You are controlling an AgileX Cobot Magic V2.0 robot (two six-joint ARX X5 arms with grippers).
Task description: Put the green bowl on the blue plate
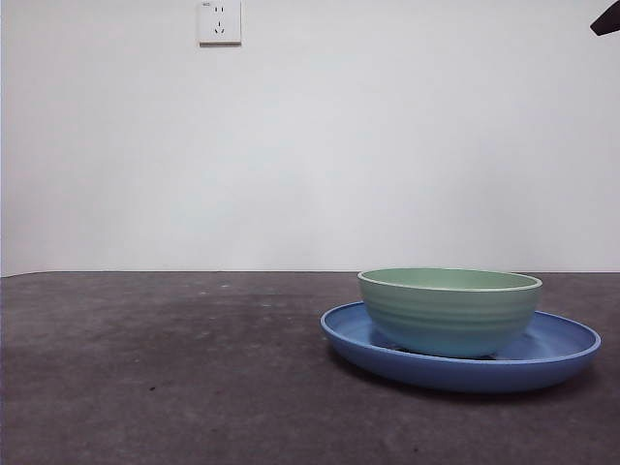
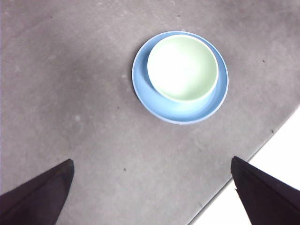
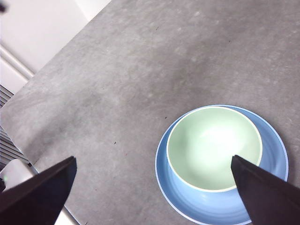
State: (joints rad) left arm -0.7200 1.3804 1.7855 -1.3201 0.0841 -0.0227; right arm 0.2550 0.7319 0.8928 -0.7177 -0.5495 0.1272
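Front view shows the green bowl (image 1: 449, 310) upright on the blue plate (image 1: 567, 347), off-center toward nine o'clock, while both grippers (image 2: 150, 187) (image 3: 154, 187) hang above with jaws apart.

both arms up high off the table, nothing held. left gripper (image 2: 150, 197) jaws spread wide, empty. right gripper (image 3: 152, 192) same: jaws wide apart, empty. front view shows just one black arm tip (image 1: 607, 19) at the top right corner; can't tell which arm.

Open table (image 1: 145, 368) around bowl-laden blue plate (image 1: 562, 349)
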